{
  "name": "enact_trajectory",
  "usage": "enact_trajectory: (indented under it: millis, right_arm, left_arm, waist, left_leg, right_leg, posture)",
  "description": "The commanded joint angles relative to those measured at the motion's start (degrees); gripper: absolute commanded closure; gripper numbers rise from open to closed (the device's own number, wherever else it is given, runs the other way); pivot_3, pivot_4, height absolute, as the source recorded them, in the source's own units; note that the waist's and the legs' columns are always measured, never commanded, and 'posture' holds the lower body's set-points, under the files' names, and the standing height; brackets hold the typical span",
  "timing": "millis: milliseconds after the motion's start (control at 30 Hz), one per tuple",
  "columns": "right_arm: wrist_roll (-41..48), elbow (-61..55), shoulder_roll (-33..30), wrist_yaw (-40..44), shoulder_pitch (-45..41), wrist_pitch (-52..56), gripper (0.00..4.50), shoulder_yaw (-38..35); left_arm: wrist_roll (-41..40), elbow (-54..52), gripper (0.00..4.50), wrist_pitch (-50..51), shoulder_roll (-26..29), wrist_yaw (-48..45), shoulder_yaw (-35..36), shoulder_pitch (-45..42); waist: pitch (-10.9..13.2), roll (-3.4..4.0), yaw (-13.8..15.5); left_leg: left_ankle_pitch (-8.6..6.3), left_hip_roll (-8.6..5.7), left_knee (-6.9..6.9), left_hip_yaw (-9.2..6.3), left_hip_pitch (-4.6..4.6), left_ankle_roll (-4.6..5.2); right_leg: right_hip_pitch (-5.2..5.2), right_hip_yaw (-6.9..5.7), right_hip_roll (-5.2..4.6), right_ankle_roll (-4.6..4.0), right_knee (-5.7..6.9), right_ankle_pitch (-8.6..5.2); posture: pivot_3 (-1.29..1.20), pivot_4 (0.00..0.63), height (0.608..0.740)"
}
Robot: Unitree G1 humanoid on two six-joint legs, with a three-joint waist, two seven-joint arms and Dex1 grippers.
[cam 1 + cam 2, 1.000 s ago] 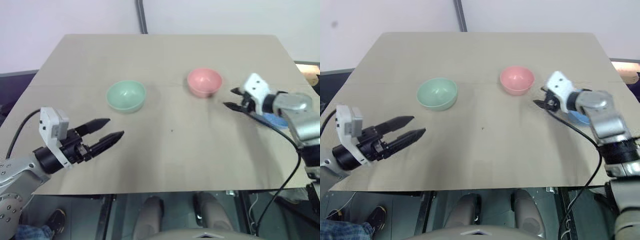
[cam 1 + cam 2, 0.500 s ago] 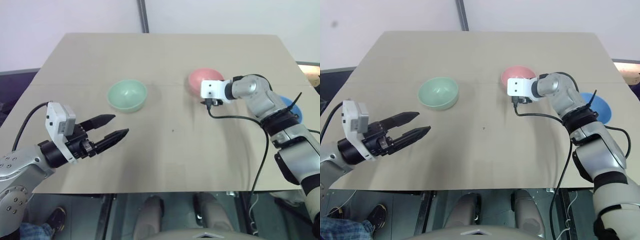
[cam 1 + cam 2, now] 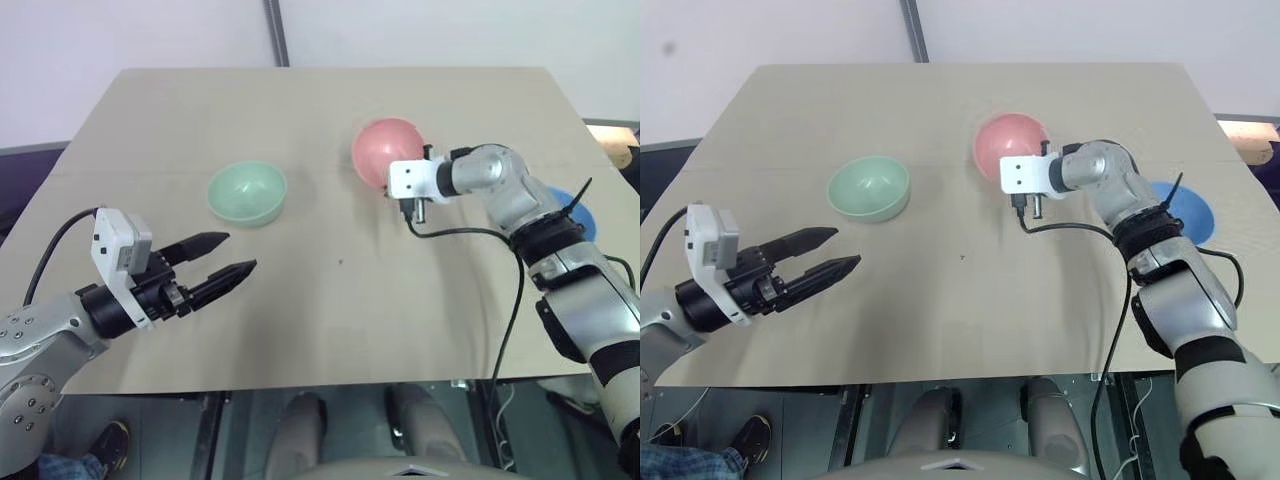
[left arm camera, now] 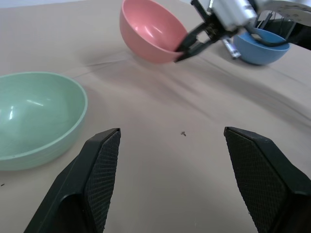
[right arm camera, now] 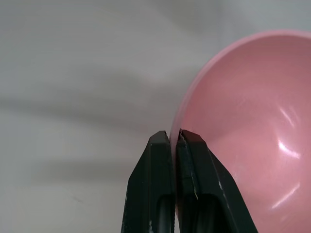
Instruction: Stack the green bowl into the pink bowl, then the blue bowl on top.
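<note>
Left eye view: three bowls on a tan table (image 3: 330, 320), one bowl pinched.

The right gripper (image 3: 393, 192) has its two fingers clamped tight on the rim of the pink bowl (image 3: 385, 148), which tips up on its side. The green bowl (image 3: 247, 193) sits flat, well apart to the left. The blue bowl (image 3: 1181, 211) sits behind the right arm. The left gripper (image 3: 222, 264) hangs near the table's front edge, fingers wide apart, holding nothing.

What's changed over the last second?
The right gripper swung left from beside the blue bowl, closed on the pink bowl's rim and tipped it up. The green bowl and blue bowl stayed put; the left gripper stayed open, hovering.
</note>
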Motion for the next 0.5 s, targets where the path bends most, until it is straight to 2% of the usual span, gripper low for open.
enact_trajectory:
  millis: [33,167,400,433,500]
  right_arm:
    - [5.0,-17.8,-2.1,6.5,5.3,6.2,4.46,-0.5]
    - [7.9,-35.5,-3.6,10.2,13.4,16.6,4.46,1.0]
    - [7.1,-42.1,-4.1,11.1,15.1,24.2,4.46,2.5]
    - [7.0,-42.4,-4.3,11.2,15.0,25.4,3.86,2.6]
    - [6.6,-42.6,-4.2,10.9,14.7,26.6,3.38,2.7]
  left_arm:
    - [-0.1,-0.4,0.89,-0.4,0.7,-0.8,1.4,0.2]
    - [-0.1,-0.1,0.89,-0.4,0.7,-1.1,0.7,-0.1]
    - [-0.1,0.3,0.89,0.7,1.8,-1.9,1.1,-0.2]
    - [-0.1,0.3,0.89,0.8,1.9,-2.0,1.2,-0.1]
    - [-0.3,0.5,0.89,0.7,2.0,-2.0,1.2,-0.1]
  waist:
    - [0.0,0.0,0.1]
    - [0.0,0.01,0.7]
    - [0.0,-0.02,1.0]
    - [0.0,-0.02,1.0]
    - [0.0,-0.02,1.0]
  left_leg:
    - [0.0,0.0,0.0,0.01,0.01,0.0]
    - [0.0,0.0,0.01,-0.04,-0.01,0.0]
    - [0.0,0.01,0.04,-0.02,0.26,0.0]
    - [0.0,0.01,0.04,-0.02,0.26,0.0]
    - [0.0,0.01,0.04,-0.02,0.23,0.0]
  right_leg:
    - [0.01,0.0,-0.01,0.0,0.0,0.0]
    - [0.0,-0.04,0.0,0.0,0.03,0.0]
    - [0.2,-0.02,0.05,-0.01,0.09,-0.02]
    - [0.19,-0.02,0.05,-0.01,0.08,-0.02]
    - [0.19,-0.02,0.04,-0.02,0.05,-0.02]
  posture:
    - [0.0,0.15,0.74]
    - [0.0,0.15,0.74]
    - [0.0,0.15,0.74]
    - [0.0,0.15,0.74]
    - [0.0,0.15,0.74]
